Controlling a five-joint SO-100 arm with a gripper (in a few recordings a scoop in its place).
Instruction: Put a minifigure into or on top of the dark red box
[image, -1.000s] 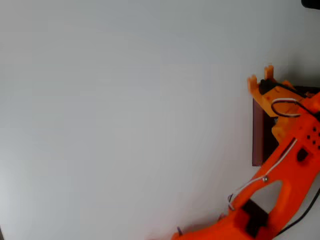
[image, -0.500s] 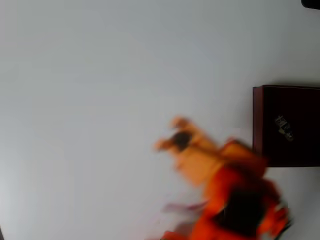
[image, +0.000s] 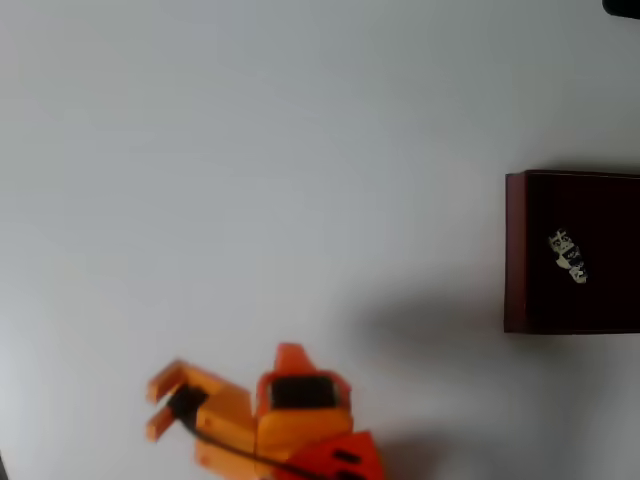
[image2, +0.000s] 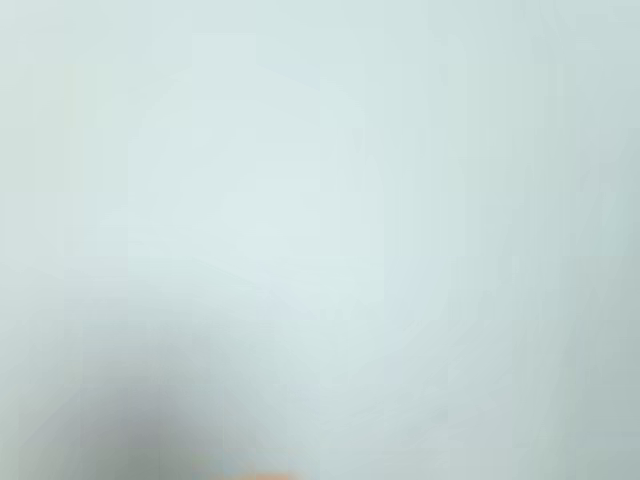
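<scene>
The minifigure (image: 568, 256) lay inside the dark red box (image: 515, 250), a small white-and-grey shape with dark marks resting on the box's nearly black floor, tilted at a diagonal in the overhead view. It sat roughly midway between the near and far walls and somewhat in from the left wall, touching none of them as far as could be seen. The box stood at the right edge of that view, its right part cut off by the frame, its thin maroon left wall upright and plainly lit.

Around it spread the pale, plain worktop (image: 250, 180), with a soft shadow on the surface just left of the box.

Well apart from the box, low and to the left in the overhead view, was the orange end effector (image: 158, 405). Its two fingers pointed toward the left edge of the picture and stood spread with a clear gap between them (nothing was held in that gap). Behind them the orange body of the arm (image: 300, 415) ran down to the bottom edge, with a dark cable along it.

The wrist view was blurred: a pale wash of worktop (image2: 320, 200), a grey shadow at the lower left and a sliver of orange at the bottom edge.
</scene>
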